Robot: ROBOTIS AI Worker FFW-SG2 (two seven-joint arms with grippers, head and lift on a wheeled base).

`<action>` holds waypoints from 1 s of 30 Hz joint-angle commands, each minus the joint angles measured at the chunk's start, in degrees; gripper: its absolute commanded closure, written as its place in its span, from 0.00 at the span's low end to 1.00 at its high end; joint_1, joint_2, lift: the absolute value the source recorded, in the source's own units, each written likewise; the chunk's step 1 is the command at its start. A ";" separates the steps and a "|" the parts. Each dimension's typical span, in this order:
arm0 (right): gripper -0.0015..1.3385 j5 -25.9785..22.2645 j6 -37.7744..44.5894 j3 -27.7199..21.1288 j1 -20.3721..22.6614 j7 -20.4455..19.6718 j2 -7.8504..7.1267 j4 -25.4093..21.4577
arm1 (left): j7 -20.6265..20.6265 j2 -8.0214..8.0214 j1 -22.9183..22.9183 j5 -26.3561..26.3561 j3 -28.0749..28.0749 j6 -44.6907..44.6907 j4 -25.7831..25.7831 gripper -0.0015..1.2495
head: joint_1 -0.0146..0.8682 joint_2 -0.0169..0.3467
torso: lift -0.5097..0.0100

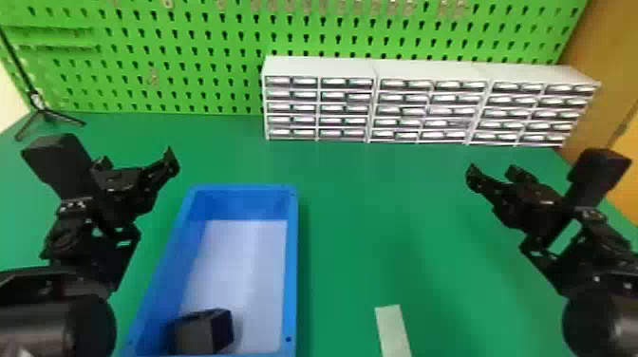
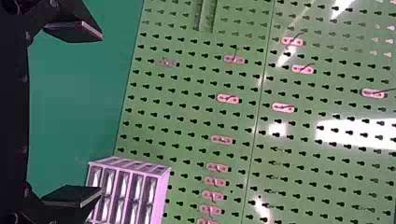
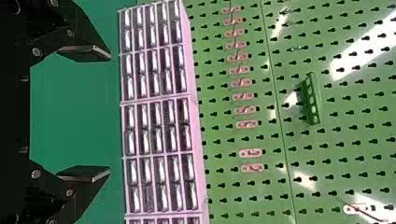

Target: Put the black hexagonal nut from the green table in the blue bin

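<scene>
— Start with your head view. Where is the black hexagonal nut [image 1: 197, 336]?
— Inside your blue bin [image 1: 293, 261], at its near end, toward the left side. The bin sits on the green tabletop [image 1: 361, 213], left of centre.
— And your grippers?
— Your left gripper [image 1: 136, 160] is up by the bin's far left side, your right gripper [image 1: 494, 172] well apart from it on the right; both have their fingers spread. A pale strip [image 1: 393, 330] lies on the tabletop to the right of your bin, and white drawer cabinets [image 1: 323, 66] line up along the green pegboard [image 1: 190, 42], with a small black tripod [image 1: 42, 110] at the far left.
— Now your left wrist view?
— Your left gripper [image 2: 102, 114] has its fingers wide apart, green surface between them.
— Your right wrist view?
— Your right gripper [image 3: 110, 114] is spread too. Beyond are the drawer cabinets and the pegboard, which carries a green bracket [image 3: 312, 100].
</scene>
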 commanded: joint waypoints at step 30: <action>0.31 0.00 -1.67 -0.37 -0.01 -0.06 0.73 1.49 | 0.00 -0.09 -0.24 0.28 -0.80 -1.68 0.97 0.10 | 0.80 0.07 | 0.79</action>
